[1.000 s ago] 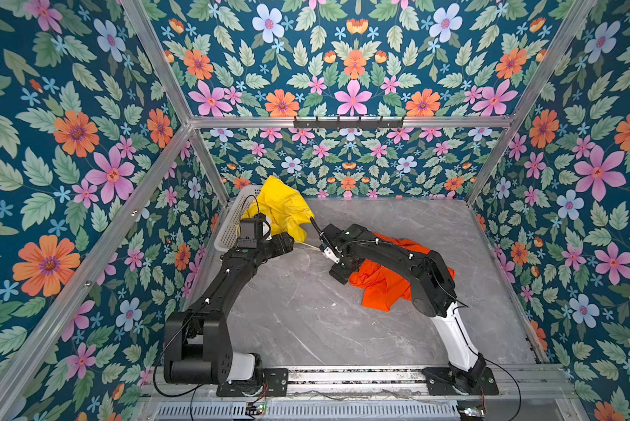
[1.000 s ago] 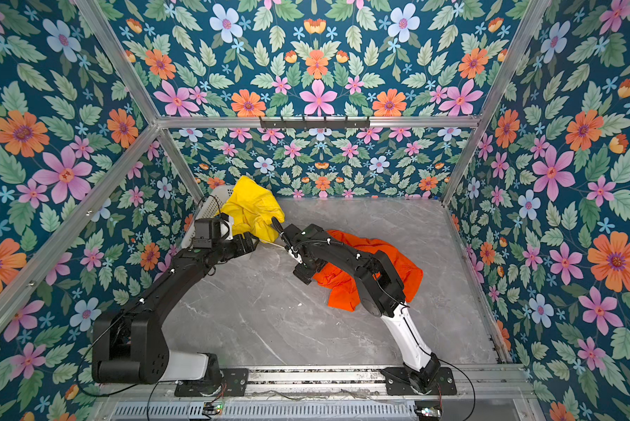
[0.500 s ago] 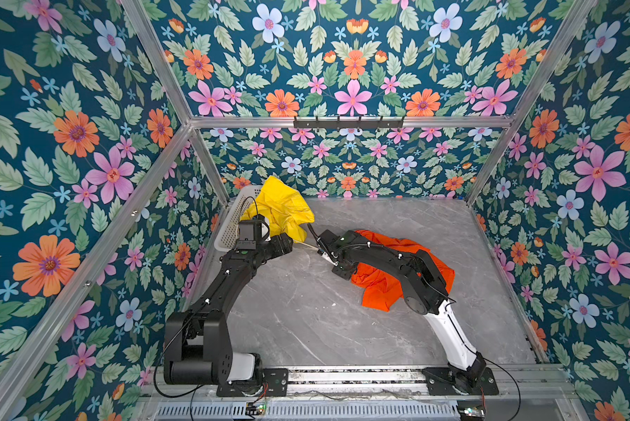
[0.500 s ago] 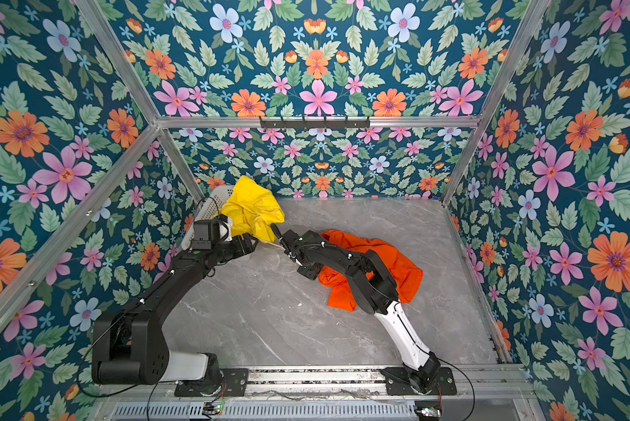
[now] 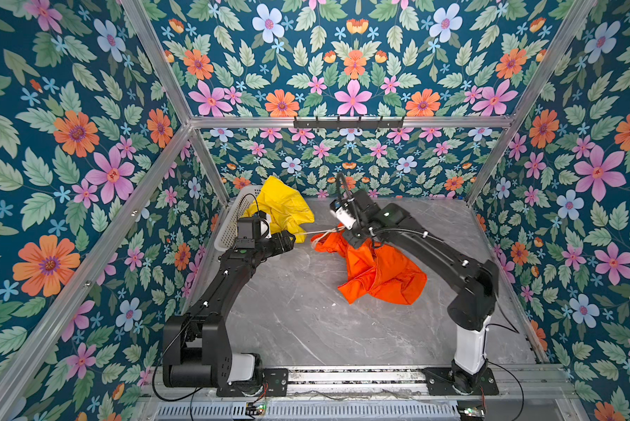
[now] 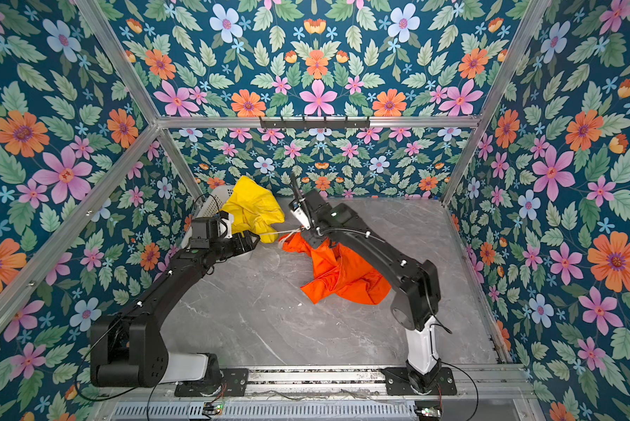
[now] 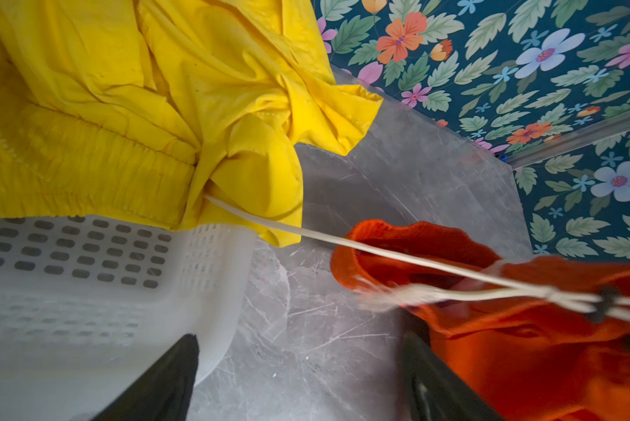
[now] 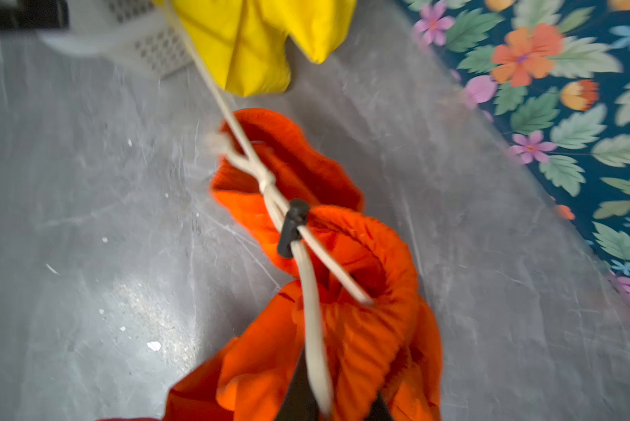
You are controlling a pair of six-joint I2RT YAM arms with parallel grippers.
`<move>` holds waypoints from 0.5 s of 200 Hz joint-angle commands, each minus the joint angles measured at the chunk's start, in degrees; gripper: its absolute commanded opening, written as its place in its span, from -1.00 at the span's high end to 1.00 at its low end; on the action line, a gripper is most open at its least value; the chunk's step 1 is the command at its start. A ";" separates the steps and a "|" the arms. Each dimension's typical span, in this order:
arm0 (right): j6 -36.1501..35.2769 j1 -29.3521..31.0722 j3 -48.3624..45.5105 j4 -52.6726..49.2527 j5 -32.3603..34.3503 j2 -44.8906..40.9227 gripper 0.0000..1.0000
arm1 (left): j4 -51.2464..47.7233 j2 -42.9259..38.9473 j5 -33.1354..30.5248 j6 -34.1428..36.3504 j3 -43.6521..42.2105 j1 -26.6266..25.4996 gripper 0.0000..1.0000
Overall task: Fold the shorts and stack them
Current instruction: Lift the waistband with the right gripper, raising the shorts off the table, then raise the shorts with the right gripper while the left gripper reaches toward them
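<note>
Orange shorts (image 5: 379, 269) lie crumpled on the tabletop (image 5: 306, 320), right of centre in both top views, with the gathered waistband turned toward the far-left corner. Yellow shorts (image 5: 280, 204) are draped over the rim of the white perforated basket (image 5: 229, 226) in that corner, with one leg hanging outside it. Neither pair is folded, and no stack is begun.

A pale drawstring (image 7: 306, 230) is stretched taut from the yellow waistband to the orange shorts, where it is knotted together with another pale cord at a black cord lock (image 8: 291, 227). The two garments are thus tied to each other, which is judged to be why the orange waistband is drawn up rather than laid flat.

The right claw (image 8: 328, 408) is closed on the drawstring just behind the cord lock. Orange fabric is bunched against its fingers, so it cannot be told whether cloth is also pinched. The grip is judged to serve for pulling the garments apart.

The left claw (image 7: 299, 382) is held wide open and empty, beside the basket wall and near the taut drawstring, presumably placed to restrain the yellow shorts.
</note>
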 commanded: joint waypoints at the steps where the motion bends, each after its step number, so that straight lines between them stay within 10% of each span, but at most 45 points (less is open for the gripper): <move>1: 3.35 -3.23 0.19 1.47 -5.42 -4.04 0.97 | 0.69 1.56 2.15 1.94 0.41 -0.08 -0.75; 100: 9.58 -10.17 0.68 3.20 -17.02 -11.90 0.97 | -0.69 15.33 0.34 3.46 7.95 -3.07 -0.73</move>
